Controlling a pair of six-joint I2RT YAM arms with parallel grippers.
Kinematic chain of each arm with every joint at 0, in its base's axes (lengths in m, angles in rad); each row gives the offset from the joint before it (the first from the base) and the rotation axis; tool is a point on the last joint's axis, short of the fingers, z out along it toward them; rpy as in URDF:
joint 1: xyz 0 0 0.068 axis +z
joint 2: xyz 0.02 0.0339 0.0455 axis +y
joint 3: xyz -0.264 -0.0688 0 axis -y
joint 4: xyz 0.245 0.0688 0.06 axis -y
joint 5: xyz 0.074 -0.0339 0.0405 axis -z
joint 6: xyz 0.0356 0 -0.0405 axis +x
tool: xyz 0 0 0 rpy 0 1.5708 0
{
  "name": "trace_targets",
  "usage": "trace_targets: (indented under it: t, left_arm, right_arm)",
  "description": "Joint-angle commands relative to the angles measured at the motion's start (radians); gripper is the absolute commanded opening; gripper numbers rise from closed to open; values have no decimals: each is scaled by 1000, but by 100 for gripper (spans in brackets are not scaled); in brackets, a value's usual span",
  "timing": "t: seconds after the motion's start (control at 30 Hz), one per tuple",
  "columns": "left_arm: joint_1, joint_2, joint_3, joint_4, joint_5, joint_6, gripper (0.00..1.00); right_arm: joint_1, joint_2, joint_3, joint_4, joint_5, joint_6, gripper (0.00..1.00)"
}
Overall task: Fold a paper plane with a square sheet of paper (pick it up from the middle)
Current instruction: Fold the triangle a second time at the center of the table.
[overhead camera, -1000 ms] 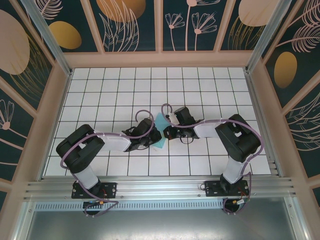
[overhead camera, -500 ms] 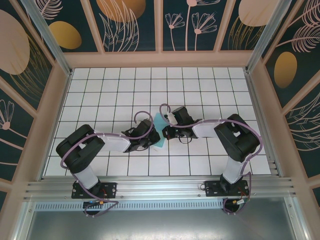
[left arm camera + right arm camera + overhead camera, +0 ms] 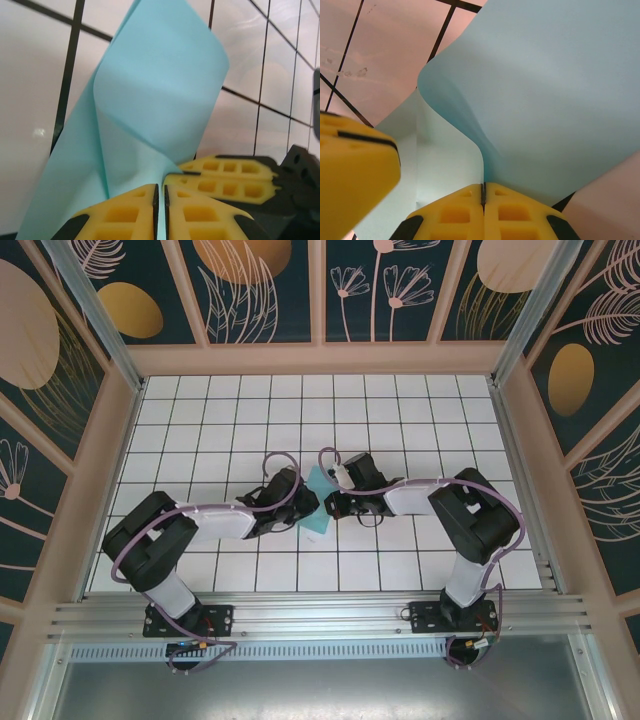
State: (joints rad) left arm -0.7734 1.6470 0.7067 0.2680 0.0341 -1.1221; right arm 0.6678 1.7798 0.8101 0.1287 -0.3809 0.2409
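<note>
Light-blue square sheet of paper (image 3: pixel 160 90) sits near the middle of the table, between the two grippers, which meet tip to tip there. Surface: white tiles with a thin dark grid (image 3: pixel 200 420), glossy enough to throw soft reflections in the wrist views. Enclosure: pale pink frame (image 3: pixel 320 358) on three sides, filled with dark teal panels (image 3: pixel 270 290) printed with gold ovals and line-drawn plants. An aluminium rail (image 3: pixel 320 615) runs along the near edge, where both arm bases are bolted. The arms reach inward from left and right, each with a lilac cable looped over it. Left gripper (image 3: pixel 160 187): yellow fingers parted by a narrow slit, with the blue paper showing through that slit; it is opening, not clamped on the sheet. From there the paper rises and curls over in a loose roll with one soft diagonal fold. Right gripper (image 3: pixel 483 186): fingers pressed flat together, pinching the sheet's edge. The paper billows up and away from it in a smooth curve. The two grippers are just beside each other. Whether the sheet's lower part touches the tiles I cannot tell.
</note>
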Motion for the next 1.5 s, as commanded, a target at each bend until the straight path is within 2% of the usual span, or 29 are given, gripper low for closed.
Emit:
trace_targets:
  t: [0.0,0.17,0.3,0.5,0.8,1.13,1.47]
  left_arm:
    - [9,19,21,32,6,25,16]
    - [16,99,14,93,16,18,16]
    - [16,143,-4,81,6,-4,15]
    - [16,125,-58,76,-23,-22,15]
    - [38,22,45,17,-53,58,18]
    - [47,126,74,30,-23,62,18]
    - [50,149,78,-26,-72,72,18]
  right_arm:
    - [6,58,-13,-106,90,-16,0]
    - [7,59,-16,-105,88,-16,0]
    - [7,58,-14,-112,92,-20,0]
    - [6,61,-16,-111,93,-20,0]
    - [6,61,-8,-113,93,-20,0]
    - [7,60,-9,-111,93,-15,0]
    - [9,61,-12,-115,94,-15,0]
